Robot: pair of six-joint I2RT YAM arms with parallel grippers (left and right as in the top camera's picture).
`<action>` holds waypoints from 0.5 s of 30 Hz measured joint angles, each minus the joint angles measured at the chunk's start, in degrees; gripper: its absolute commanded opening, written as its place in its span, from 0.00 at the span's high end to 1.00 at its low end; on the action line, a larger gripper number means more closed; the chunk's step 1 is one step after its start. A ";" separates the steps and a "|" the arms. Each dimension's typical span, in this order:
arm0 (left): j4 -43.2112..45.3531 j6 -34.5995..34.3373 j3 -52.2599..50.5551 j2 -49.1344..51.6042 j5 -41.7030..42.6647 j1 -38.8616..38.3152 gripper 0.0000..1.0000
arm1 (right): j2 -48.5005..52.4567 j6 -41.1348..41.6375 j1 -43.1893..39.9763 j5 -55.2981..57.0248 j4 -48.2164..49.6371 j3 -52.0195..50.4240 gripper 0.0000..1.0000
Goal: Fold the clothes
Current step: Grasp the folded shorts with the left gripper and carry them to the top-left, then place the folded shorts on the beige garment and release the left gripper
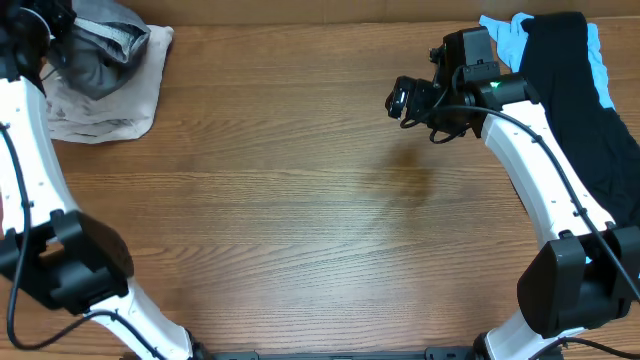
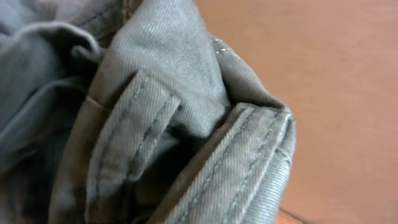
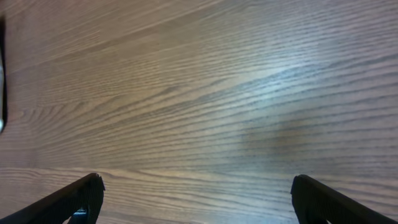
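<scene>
Your shorts (image 1: pixel 100 50) are held up in the air at the far left corner of the worktop (image 1: pixel 300 200), bunched into a dark grey lump above the cream-beige garment (image 1: pixel 110 105); they are not spread out, so no fold has begun. The left gripper (image 1: pixel 52 42) is buried in that lump, and its fingers are pinched nearly together. Since the left wrist view is filled from its left edge past the middle with grey twill (image 2: pixel 155 124), you can judge that they are clamped on the fabric. The hold looks to be at the waistband, for a belt loop (image 2: pixel 130 137) and a stitched band edge lie right before the lens. That is a sensible place to grip, as it is the stiffest part and lets the legs hang free when lifted off the pile.

The right gripper (image 1: pixel 402 100) hovers over bare wood near the middle right, well apart from the shorts. Its fingers (image 3: pixel 81 196) stand wide with nothing between them; it seems parked there to receive the other side of the waistband. The black garment (image 1: pixel 580 110) and the light-blue garment (image 1: pixel 503 35) lie behind it at the right edge, out of the way.

As for direction, the waistband end points towards the left gripper. In the wrist view the belt loop runs from upper right to lower left; the long axis of the whole garment cannot be read while it is crumpled.
</scene>
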 measured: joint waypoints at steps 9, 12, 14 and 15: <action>8.15 -3.50 -0.02 5.95 -0.04 0.00 0.96 | 0.00 0.00 0.00 0.00 -0.83 0.00 0.00; 9.88 -4.11 -0.02 6.03 -0.11 0.35 0.96 | 0.00 0.00 0.00 0.17 -0.87 0.00 0.00; 9.29 -4.22 0.00 6.03 -0.57 0.63 0.96 | 0.00 0.02 0.00 0.17 -0.90 0.00 0.00; 7.72 -4.17 0.00 6.03 -1.42 0.81 0.96 | 0.00 0.00 0.00 0.20 -0.85 0.00 0.00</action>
